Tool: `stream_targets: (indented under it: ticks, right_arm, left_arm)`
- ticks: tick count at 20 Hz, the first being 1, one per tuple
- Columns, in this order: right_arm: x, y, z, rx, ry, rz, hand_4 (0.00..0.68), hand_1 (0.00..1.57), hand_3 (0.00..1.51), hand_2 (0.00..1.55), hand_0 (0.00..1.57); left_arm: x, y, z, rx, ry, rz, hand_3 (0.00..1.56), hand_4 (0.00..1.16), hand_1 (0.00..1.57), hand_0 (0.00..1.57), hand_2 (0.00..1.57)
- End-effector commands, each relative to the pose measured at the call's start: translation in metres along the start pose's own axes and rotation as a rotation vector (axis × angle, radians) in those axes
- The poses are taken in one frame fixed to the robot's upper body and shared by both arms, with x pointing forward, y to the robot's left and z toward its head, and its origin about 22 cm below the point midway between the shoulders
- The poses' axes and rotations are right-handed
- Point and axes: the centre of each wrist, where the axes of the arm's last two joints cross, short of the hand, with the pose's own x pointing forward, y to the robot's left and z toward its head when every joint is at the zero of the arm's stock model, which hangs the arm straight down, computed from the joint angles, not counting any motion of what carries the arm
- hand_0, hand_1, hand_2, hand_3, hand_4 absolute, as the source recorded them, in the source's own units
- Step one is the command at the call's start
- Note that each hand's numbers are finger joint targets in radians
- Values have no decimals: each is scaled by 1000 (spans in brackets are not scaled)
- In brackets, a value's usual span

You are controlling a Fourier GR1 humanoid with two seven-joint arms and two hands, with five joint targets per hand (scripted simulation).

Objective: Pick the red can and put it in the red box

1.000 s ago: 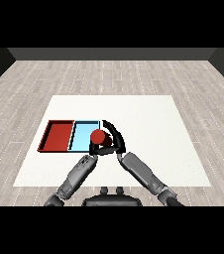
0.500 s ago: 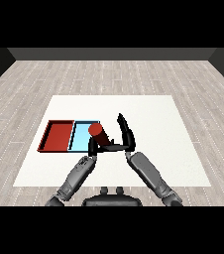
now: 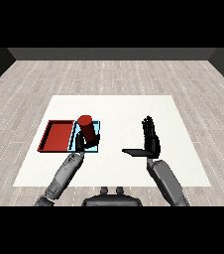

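The red can is held tilted above the light blue tray, near that tray's left side. My left hand is curled round the can's lower end, mostly hidden behind it. The red tray lies just left of the blue one, with nothing in it. My right hand stands over the bare table to the right, fingers straight up and thumb stretched out to the left, holding nothing.
The two trays lie side by side on the left half of the white table. Grey wooden floor surrounds the table.
My right hand has let go of the can and pulled away to the right, opening up. The left hand has carried the can a little left, toward the red tray.
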Motion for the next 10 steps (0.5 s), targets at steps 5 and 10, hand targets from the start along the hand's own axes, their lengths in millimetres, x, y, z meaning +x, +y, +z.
stream_targets:
  ticks: [5,10]
  right_arm:
    - [-12,-59,40,-98,69,107,0,0,0,0,0]
    - [-13,-84,34,-133,101,195,0,0,0,0,0]
  left_arm:
    - [-1,103,-41,143,18,-216,1459,1120,1571,1571,1549]
    - [-26,139,-42,194,110,-239,1491,1124,1571,1571,1571]
